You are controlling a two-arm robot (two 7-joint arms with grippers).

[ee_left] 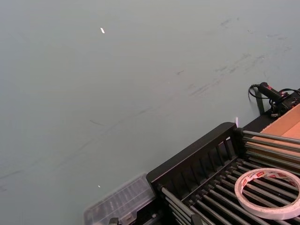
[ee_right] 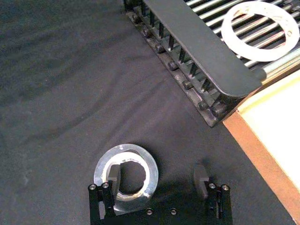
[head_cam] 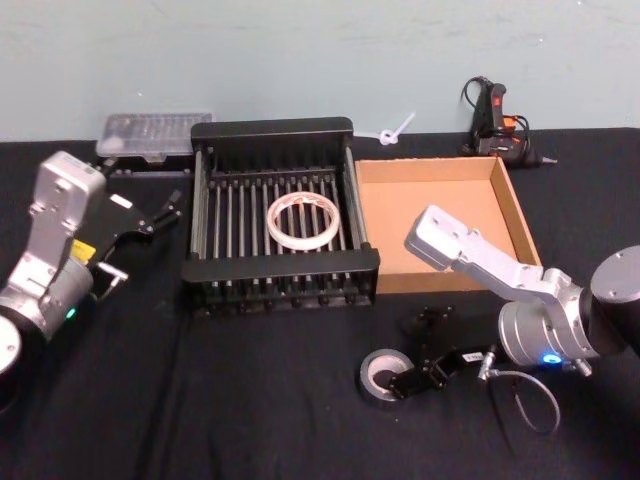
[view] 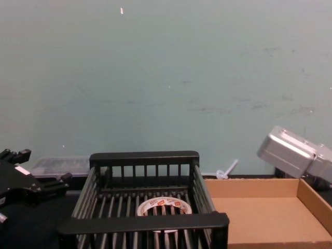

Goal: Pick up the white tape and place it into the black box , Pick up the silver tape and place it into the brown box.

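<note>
The white tape (head_cam: 303, 221) (ee_left: 262, 202) (ee_right: 228, 31) (view: 163, 203) lies flat on the barred bottom of the black box (head_cam: 280, 268) (ee_right: 206, 56) (view: 142, 223). To its right stands the brown box (head_cam: 430, 200) (ee_right: 262, 145) (view: 254, 218), with nothing in it. The silver tape (head_cam: 381, 373) (ee_right: 125, 152) rests on the black cloth in front of the boxes. My right gripper (head_cam: 412, 378) (ee_right: 157, 177) is open and low over it, with one finger (ee_right: 113, 173) inside the roll's core hole and the other outside, beside the roll. My left gripper (head_cam: 145, 240) (view: 31, 179) hangs open left of the black box.
A clear plastic case (head_cam: 155, 132) sits behind the black box's left corner. A black glue gun (head_cam: 495, 120) and a white zip tie (head_cam: 395, 130) lie by the back wall. A loose cable (head_cam: 530, 400) loops below my right wrist. Black cloth stretches across the table's front.
</note>
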